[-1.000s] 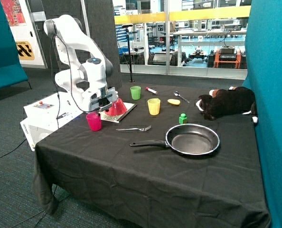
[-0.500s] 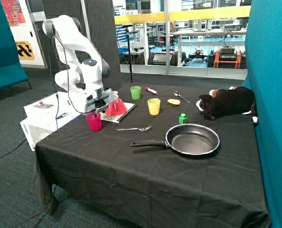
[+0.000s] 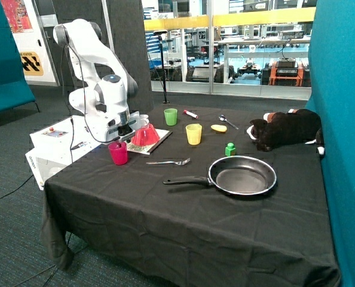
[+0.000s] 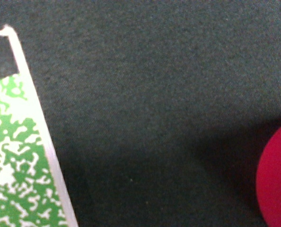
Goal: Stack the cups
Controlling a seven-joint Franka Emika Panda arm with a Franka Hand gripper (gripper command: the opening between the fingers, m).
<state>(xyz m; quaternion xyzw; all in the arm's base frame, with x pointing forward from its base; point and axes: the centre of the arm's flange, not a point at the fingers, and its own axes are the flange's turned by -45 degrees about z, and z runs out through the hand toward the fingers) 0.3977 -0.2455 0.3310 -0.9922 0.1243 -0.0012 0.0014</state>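
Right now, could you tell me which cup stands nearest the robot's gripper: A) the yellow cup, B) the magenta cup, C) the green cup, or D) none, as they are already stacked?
B: the magenta cup stands alone just below the gripper, while the yellow cup and green cup stand apart, farther along the table.

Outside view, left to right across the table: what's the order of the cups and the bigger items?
Magenta cup → red cone → green cup → yellow cup → frying pan → plush toy. The gripper sits just above the magenta cup.
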